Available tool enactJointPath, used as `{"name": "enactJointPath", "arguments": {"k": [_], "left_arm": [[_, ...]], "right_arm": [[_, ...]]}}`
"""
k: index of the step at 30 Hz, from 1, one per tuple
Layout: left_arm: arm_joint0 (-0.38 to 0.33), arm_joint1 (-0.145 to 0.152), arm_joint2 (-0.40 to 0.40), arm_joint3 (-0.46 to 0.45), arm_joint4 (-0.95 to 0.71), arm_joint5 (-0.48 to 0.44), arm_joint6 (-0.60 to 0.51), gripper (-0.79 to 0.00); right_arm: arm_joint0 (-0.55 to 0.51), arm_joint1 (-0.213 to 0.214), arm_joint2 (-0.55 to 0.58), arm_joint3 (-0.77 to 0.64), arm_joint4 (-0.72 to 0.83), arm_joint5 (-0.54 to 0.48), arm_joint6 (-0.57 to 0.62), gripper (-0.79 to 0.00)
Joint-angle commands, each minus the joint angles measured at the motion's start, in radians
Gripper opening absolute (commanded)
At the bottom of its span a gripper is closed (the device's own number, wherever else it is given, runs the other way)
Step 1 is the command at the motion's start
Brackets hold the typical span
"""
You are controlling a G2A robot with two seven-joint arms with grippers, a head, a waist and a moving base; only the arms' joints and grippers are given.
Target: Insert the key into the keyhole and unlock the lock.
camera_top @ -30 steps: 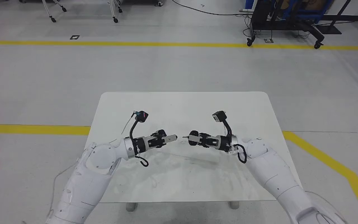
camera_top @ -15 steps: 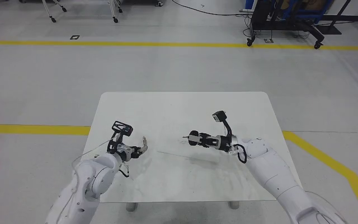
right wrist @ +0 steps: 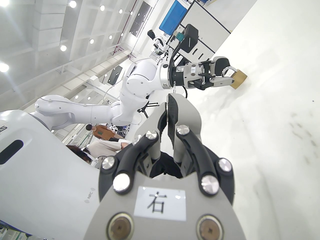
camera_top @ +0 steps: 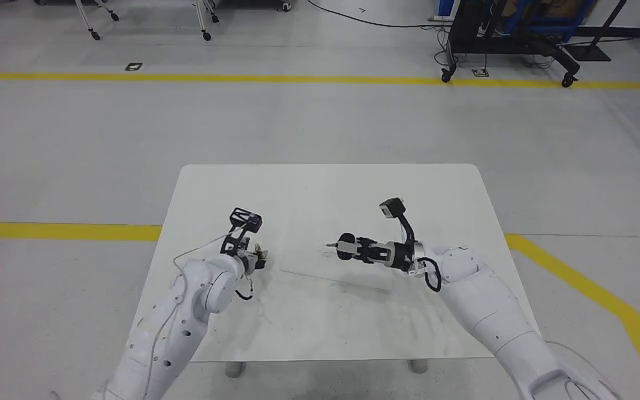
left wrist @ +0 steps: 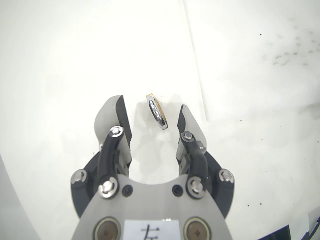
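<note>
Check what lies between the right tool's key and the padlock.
Only bare white table separates the key in the right tool from the padlock inside the open left tool, as the top view shows; a thin seam line runs alongside.

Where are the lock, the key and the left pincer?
lock (right wrist: 239,79), right wrist view, on its brass body.
key (camera_top: 330,244), top view, on its bare tip.
left pincer (left wrist: 152,104), left wrist view, midway between its fingertips.

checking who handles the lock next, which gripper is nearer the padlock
Left. The left gripper is open and straddles the padlock; the right gripper, shut on the key, is apart from it.
</note>
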Motion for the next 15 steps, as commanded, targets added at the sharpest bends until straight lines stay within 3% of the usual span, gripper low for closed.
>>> {"name": "enactJointPath", "arguments": {"k": [1, 10, 12, 15], "left_arm": [[-0.005, -0.002, 0.002, 0.003, 0.001, 0.008, -0.002, -0.489], [0.033, -0.005, 0.000, -0.050, 0.043, 0.051, -0.006, -0.499], [0.041, -0.005, -0.003, -0.059, 0.040, 0.054, 0.000, -0.520], [0.037, -0.008, 0.001, -0.046, 0.047, 0.055, 0.006, -0.631]], "right_arm": [[0.000, 0.000, 0.000, 0.000, 0.000, 0.000, 0.000, -0.785], [0.000, 0.000, 0.000, 0.000, 0.000, 0.000, 0.000, -0.785], [0.000, 0.000, 0.000, 0.000, 0.000, 0.000, 0.000, -0.785], [0.000, 0.000, 0.000, 0.000, 0.000, 0.000, 0.000, -0.785]]}}
